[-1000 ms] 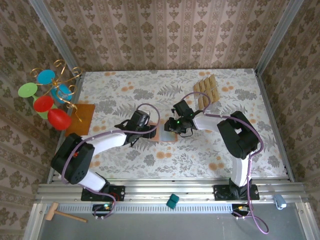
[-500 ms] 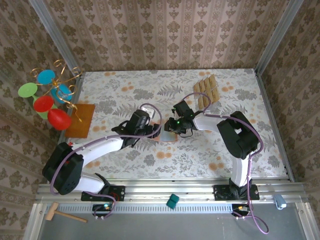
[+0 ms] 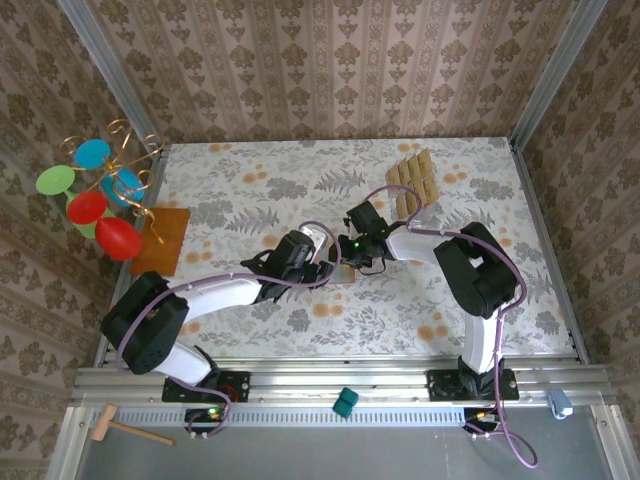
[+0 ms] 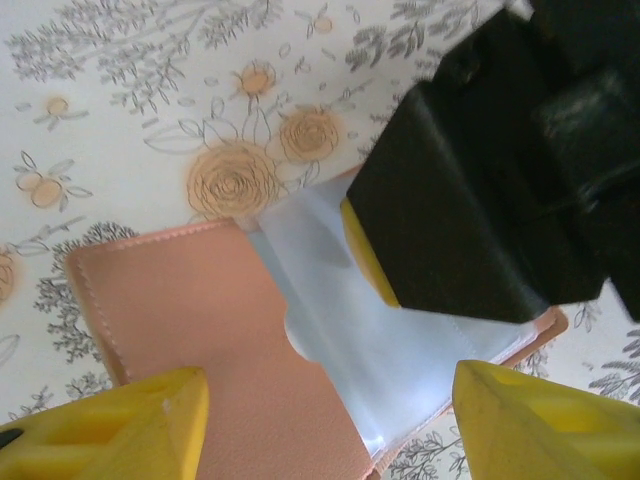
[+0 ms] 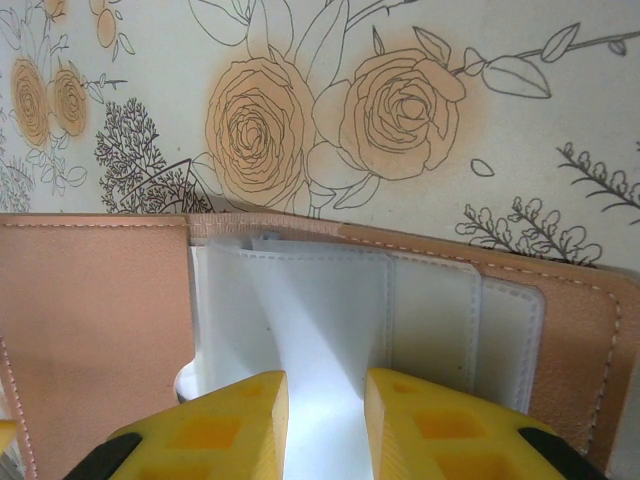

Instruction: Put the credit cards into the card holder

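The card holder [image 3: 343, 271] lies open on the flowered table between both arms. Its salmon flap [image 4: 200, 320] is folded out to the left, with clear plastic sleeves [image 5: 330, 300] in the middle. My right gripper [image 5: 325, 420] is part open, low over the sleeves; in the top view this right gripper [image 3: 349, 257] sits over the holder. My left gripper [image 4: 325, 430] is open, with one yellow finger [image 4: 110, 430] over the flap and the other past the holder's right edge. The tan credit cards [image 3: 413, 180] lie in rows at the back right.
An orange-brown mat [image 3: 165, 238] and a wire stand with coloured discs [image 3: 95, 195] sit at the left wall. A wooden mallet [image 3: 125, 428] and a teal block [image 3: 345, 402] lie on the front rail. Patterned walls enclose the table.
My left arm has swung right, bringing its gripper onto the card holder's left half, and its fingers have narrowed a little. The right gripper has kept its fingers part open and stayed put.
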Motion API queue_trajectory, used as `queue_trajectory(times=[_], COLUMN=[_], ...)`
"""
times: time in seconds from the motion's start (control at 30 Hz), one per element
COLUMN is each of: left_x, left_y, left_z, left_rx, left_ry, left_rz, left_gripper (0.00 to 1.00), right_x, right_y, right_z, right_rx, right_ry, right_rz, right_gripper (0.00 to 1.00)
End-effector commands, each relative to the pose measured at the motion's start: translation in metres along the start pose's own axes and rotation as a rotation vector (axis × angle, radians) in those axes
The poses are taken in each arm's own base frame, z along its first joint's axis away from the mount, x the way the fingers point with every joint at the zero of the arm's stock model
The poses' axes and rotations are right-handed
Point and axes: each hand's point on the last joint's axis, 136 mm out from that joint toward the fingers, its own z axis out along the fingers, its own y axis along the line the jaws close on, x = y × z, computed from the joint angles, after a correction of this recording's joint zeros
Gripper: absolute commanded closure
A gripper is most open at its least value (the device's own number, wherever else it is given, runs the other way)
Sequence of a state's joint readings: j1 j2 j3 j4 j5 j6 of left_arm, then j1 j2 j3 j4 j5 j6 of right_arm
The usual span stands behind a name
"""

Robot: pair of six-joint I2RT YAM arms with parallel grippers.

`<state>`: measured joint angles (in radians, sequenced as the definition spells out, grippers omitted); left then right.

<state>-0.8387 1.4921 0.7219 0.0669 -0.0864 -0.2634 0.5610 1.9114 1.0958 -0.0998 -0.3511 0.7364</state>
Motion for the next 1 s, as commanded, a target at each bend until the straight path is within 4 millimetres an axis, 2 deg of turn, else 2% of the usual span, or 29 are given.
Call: queue_trajectory(times=[0.0,0.57,0.97], left_x=[0.008,0.032,0.044], left_y=[-0.002,0.009,0.015], left_z=[0.006,0.023,0.028], left_rx=[-0.003,-0.067,-0.095], left_ry=[0.006,0.071,0.095], left_rz=[0.042,0.066,0.057], left_gripper=[0.35,0.36,0.40], right_x=[0.008,0.006,-0.008], right_y=[-0.006,-0.002,0.012], right_z=[0.004,0.000,-0.021], right_rx=[0.015,0.007,-0.021], right_ry=[0.017,0.011,-0.029], right_rz=[0.008,0.000,-0.013], right_gripper=[0.71,0.71,0.67])
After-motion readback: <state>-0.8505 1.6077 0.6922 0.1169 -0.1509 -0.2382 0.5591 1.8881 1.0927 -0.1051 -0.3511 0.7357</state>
